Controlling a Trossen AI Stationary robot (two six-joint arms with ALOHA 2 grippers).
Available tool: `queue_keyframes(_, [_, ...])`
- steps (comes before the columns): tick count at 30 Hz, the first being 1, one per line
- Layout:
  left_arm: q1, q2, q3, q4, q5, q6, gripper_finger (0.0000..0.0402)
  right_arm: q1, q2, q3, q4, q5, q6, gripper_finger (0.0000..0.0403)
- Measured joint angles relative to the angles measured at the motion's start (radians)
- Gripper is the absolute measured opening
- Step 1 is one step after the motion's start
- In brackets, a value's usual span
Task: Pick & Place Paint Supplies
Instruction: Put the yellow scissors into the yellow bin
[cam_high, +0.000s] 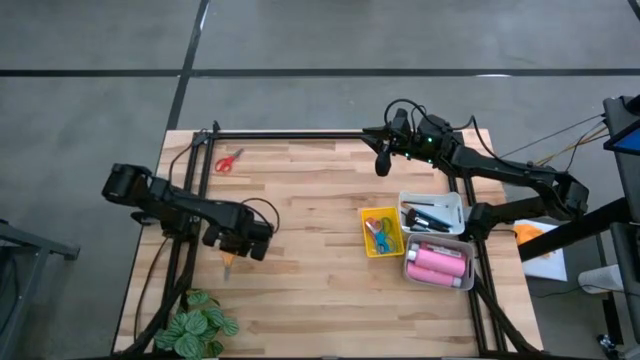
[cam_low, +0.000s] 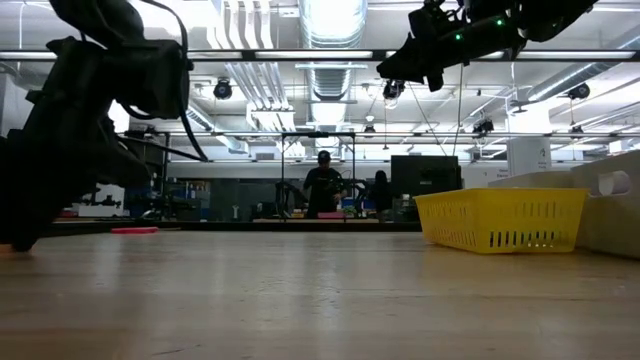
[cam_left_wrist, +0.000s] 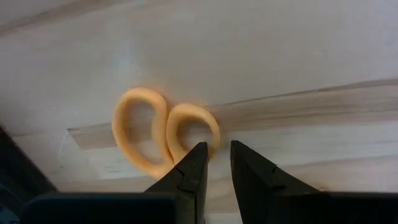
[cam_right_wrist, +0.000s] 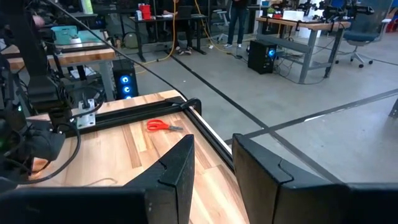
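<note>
Orange-handled scissors (cam_left_wrist: 163, 129) lie flat on the wooden table (cam_high: 310, 190) at its near left (cam_high: 228, 267). My left gripper (cam_left_wrist: 217, 149) points down just above them. Its fingers stand a narrow gap apart, beside the scissors' right handle loop (cam_left_wrist: 194, 122), with bare wood showing between them. Red-handled scissors (cam_high: 228, 162) lie at the far left. My right gripper (cam_high: 382, 163) hangs high over the far edge, level and open, with nothing in it (cam_right_wrist: 212, 146). My left gripper comes at the orange scissors from above, one fingertip (cam_left_wrist: 198, 155) over the rim of one handle loop (cam_left_wrist: 208, 138). I cannot tell whether it touches the loop. The scissors lie flat on the table.
At the right stand a yellow tray (cam_high: 366, 240) with scissors, a white tray (cam_high: 456, 205) with dark brushes, and a white tray (cam_high: 412, 272) with pink bottles. A leafy plant (cam_high: 200, 325) is at the near left corner. Bare wood lies in the middle.
</note>
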Motion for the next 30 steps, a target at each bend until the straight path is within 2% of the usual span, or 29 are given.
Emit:
queue_keyframes(12, [-0.001, 0.008, -0.001, 0.020, -0.035, 0.037, 0.0071, 0.000, 0.000, 0.000, 0.000, 0.000, 0.000, 0.0107])
queue_keyframes(15, [-0.001, 0.008, -0.001, 0.027, -0.039, 0.036, 0.0056, 0.000, 0.000, 0.000, 0.000, 0.000, 0.000, 0.0107])
queue_keyframes(19, [-0.001, 0.008, -0.001, 0.029, -0.043, 0.033, 0.0011, 0.000, 0.000, 0.000, 0.000, 0.000, 0.000, 0.0107])
queue_keyframes(30, [0.001, -0.003, 0.000, 0.029, -0.042, 0.025, 0.0006, 0.000, 0.000, 0.000, 0.000, 0.000, 0.000, 0.0107])
